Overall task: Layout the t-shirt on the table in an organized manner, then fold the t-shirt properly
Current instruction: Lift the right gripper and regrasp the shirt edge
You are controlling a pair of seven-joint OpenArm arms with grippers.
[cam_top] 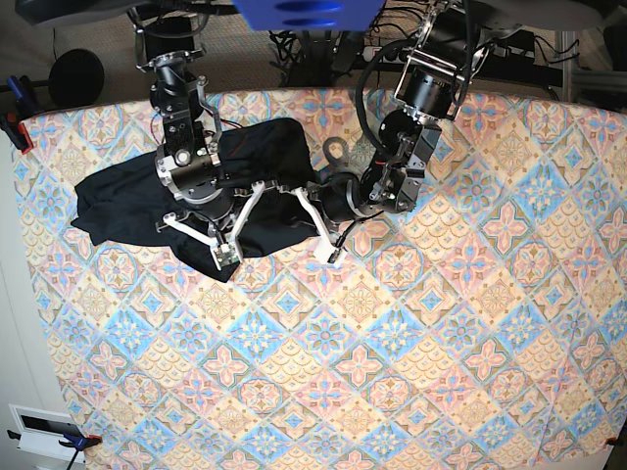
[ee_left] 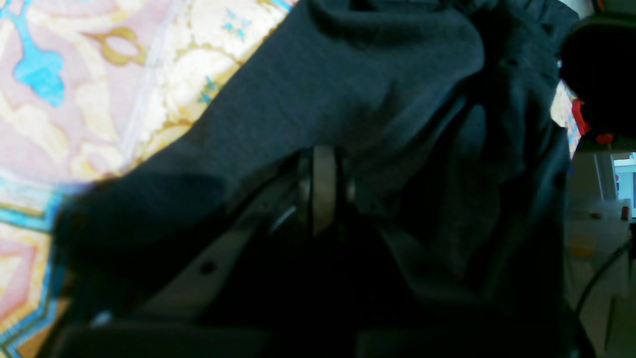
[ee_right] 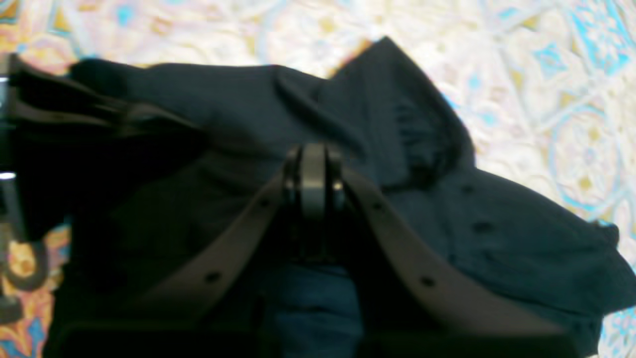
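Note:
The black t-shirt lies crumpled at the far left of the table, stretching from the left edge toward the middle. My right gripper is at the shirt's near edge, and its fingertips are shut above the t-shirt. My left gripper is at the near right end of the garment. In the left wrist view it is shut too, with the t-shirt rising over its fingers. Patterned table shows beyond the fabric.
A black ring and cables lie near the table's far edge between the arms. A red clamp grips the left edge. Part of the other arm shows at the left wrist view's right side. Open patterned cloth spreads to the front and right.

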